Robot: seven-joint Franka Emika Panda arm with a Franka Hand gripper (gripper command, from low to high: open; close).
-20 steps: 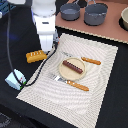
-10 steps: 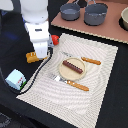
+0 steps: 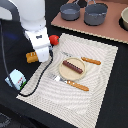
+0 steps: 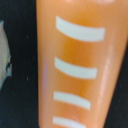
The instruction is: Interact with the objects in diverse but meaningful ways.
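Risk: your gripper (image 3: 41, 56) sits low over the bread (image 3: 32, 57) at frame left, jaws open; descend off-centre and it skids toward the tomato (image 3: 53, 39).

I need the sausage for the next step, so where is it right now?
In the exterior view, the dark brown sausage stick lies across the tan round plate at the middle of the striped mat, between the two orange-handled cutlery pieces.

The exterior view is evenly and softly lit, with faint shadows and mild blur. The wrist view is filled by an out-of-focus bread block (image 4: 72, 65).
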